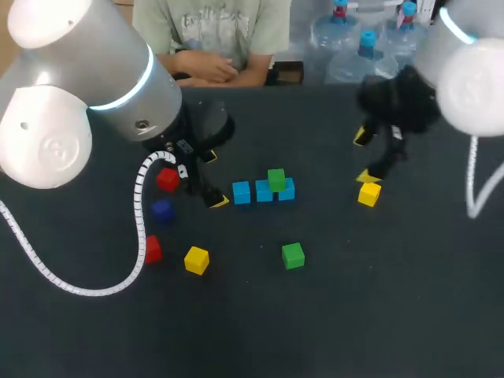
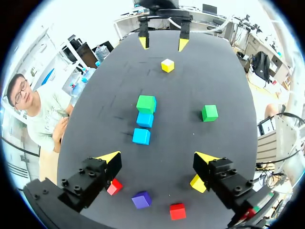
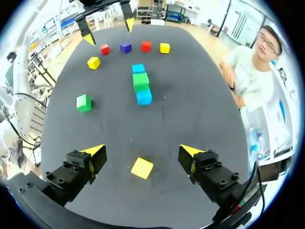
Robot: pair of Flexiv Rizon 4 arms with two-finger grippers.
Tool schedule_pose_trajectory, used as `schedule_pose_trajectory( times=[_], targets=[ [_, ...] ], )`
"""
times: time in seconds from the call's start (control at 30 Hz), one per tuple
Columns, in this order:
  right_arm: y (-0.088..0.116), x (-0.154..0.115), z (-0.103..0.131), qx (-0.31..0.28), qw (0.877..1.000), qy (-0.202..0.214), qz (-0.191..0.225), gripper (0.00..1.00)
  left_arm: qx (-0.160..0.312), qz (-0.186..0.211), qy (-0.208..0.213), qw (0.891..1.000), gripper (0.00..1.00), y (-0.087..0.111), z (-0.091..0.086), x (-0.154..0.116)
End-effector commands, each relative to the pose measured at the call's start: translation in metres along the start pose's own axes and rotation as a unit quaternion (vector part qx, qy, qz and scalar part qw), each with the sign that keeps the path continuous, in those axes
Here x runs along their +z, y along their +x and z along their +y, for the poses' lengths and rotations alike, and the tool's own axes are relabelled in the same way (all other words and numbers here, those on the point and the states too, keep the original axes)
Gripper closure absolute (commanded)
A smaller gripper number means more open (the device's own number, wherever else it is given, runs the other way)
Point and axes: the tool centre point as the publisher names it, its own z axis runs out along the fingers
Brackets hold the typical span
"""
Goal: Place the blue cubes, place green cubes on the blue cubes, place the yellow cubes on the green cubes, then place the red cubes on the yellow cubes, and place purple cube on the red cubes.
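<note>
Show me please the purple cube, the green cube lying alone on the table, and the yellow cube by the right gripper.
purple cube point(image 2: 141, 199), left wrist view, on its top face.
lone green cube point(image 1: 293, 255), head view, on its middle.
yellow cube point(image 3: 142, 168), right wrist view, on its top face.

Even overhead light, matte table, one smeared patch.
Head view: I read soft, flat light from above. The dark table takes it without glare, and the loose green cube throws only a small, faint shadow close at its foot. The white shells of the left arm and right arm are close to blown out. The right gripper is a dark smear with its edges lost. In both wrist views the table is dim mid-picture, the room past its far edge is washed bright, and the table's edges bow outward toward the black rim.
</note>
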Motion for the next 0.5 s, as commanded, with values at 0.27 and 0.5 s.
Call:
schedule_pose_trajectory(
  times=[0.27, 0.5],
  targets=[
    [0.0303, -0.0037, 0.0081, 0.001, 0.993, 0.035, -0.117, 0.0, 0.001, -0.001, 0.001, 1.0, 0.0, 0.0007, 0.0002, -0.0002],
    [0.0303, -0.0037, 0.0081, 0.001, 0.993, 0.035, -0.117, 0.0, 0.001, -0.001, 0.001, 1.0, 0.0, 0.0007, 0.0002, -0.0002]
  ],
)
